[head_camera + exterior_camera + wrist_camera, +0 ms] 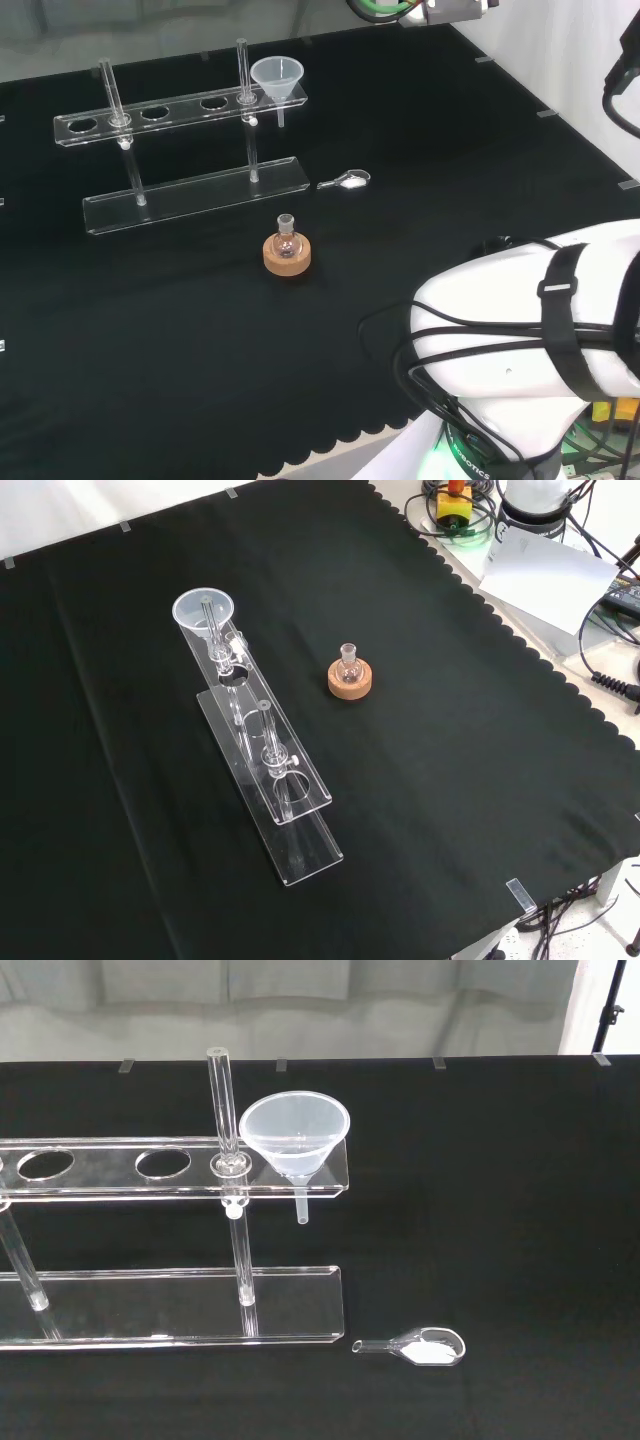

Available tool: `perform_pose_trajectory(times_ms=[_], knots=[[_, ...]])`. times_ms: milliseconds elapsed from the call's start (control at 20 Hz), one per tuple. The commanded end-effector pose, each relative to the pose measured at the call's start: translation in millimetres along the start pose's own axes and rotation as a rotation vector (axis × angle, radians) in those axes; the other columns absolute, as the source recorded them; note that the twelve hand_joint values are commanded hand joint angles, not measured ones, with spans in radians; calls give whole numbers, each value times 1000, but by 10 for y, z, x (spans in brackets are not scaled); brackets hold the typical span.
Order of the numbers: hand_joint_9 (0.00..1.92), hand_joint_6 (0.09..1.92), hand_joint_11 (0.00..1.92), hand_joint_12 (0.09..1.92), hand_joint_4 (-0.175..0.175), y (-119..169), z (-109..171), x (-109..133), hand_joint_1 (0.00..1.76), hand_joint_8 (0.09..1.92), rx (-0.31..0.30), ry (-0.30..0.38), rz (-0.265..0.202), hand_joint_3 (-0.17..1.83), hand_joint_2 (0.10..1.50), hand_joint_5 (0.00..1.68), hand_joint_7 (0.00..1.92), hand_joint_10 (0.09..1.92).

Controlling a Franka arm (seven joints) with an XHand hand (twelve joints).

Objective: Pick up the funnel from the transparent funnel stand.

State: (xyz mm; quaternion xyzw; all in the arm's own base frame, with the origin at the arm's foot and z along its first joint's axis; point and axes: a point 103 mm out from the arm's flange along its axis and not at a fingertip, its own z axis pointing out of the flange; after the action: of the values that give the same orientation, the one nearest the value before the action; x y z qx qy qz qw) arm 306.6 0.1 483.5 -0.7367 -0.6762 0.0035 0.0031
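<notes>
In the head view, the transparent funnel stand [190,195] is seen at the left of the black cloth [150,330], and the funnel [277,78] is seated in the hole at its right end. A small scoop [347,182] lies just right of the stand's base, and a small flask [287,240] on a cork ring [287,257] is set nearer the camera. The state of the hand cannot be told.
</notes>
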Motion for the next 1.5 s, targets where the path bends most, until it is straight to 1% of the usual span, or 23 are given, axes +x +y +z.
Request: perform_pose_trajectory(times_ms=[50,150,250,400,600,800,950,1150,1400,1500], knots=[[227,237,106,1315,-4,1,-2,3,34,547,-6,-4,3,544,1140,231,30,643],[223,134,78,1360,-4,8,-7,15,8,539,-1,-1,8,414,1213,271,26,640],[222,99,70,1373,-4,18,-9,28,1,537,5,2,14,372,1237,285,26,639],[222,88,68,1375,-4,81,11,20,0,536,22,7,20,358,1244,291,26,638],[223,87,67,1374,-4,186,86,-7,0,535,25,16,36,352,1247,293,26,638],[224,87,65,1373,-4,354,184,-49,0,535,39,25,54,348,1248,296,27,639],[224,87,63,1373,-4,498,266,-61,0,535,52,34,66,345,1250,297,27,638],[225,87,61,1374,-4,731,437,-58,0,534,69,28,62,341,1251,299,27,638],[230,87,61,1376,-4,1162,683,-16,5,535,91,23,36,330,1251,304,32,640],[235,87,62,1378,-4,1362,773,11,37,536,103,20,23,314,1242,308,37,640]])
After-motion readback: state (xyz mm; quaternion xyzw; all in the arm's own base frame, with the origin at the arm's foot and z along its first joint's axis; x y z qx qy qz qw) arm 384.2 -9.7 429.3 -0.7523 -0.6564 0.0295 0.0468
